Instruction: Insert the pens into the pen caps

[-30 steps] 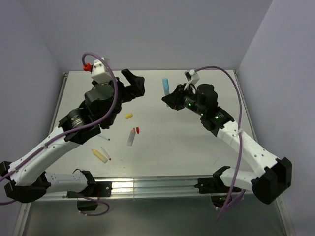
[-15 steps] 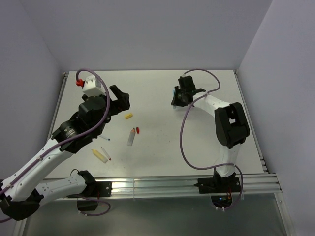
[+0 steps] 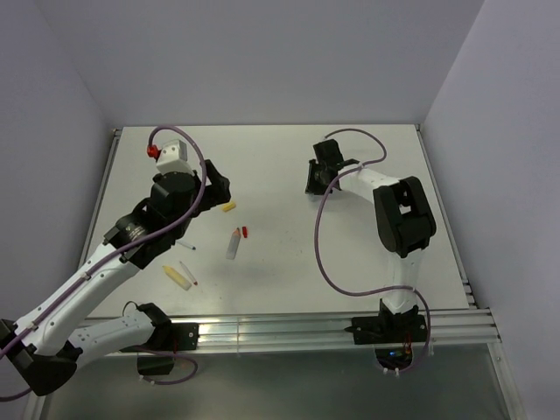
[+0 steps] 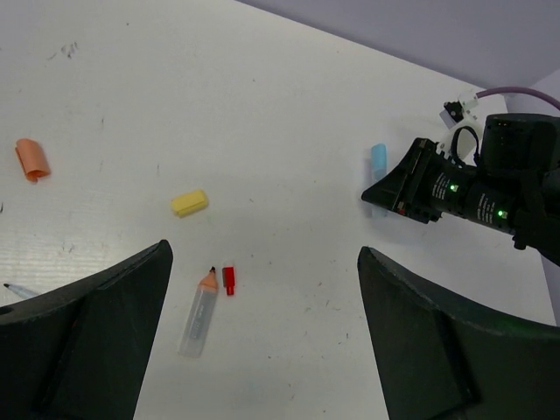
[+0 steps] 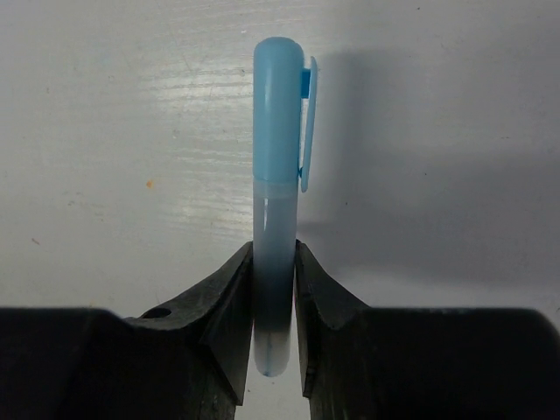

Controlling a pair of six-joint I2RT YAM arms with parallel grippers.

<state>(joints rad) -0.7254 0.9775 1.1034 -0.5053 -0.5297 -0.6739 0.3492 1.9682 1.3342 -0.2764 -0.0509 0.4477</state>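
Note:
My right gripper (image 5: 275,289) is shut on the light-blue marker (image 5: 276,175), which has its light-blue cap on and lies low over the table. In the top view the right gripper (image 3: 313,179) sits at the far middle and hides the marker. My left gripper (image 4: 262,350) is open and empty, above the orange-tipped pale marker (image 4: 199,311) and the tiny red cap (image 4: 228,280). The yellow cap (image 4: 189,203) and orange cap (image 4: 32,158) lie further off. The top view shows the yellow marker (image 3: 178,276) and two thin white pens (image 3: 188,273) (image 3: 185,246). No dark-blue cap shows.
The white table (image 3: 350,254) has a raised rim on the left (image 3: 107,184) and an aluminium rail along the near edge (image 3: 280,328). Purple cables loop over both arms (image 3: 325,254). Grey walls close the far side and both sides.
The right gripper brought the light-blue marker down from the air to table height, and its arm folded back. The left gripper drew back toward the near left.

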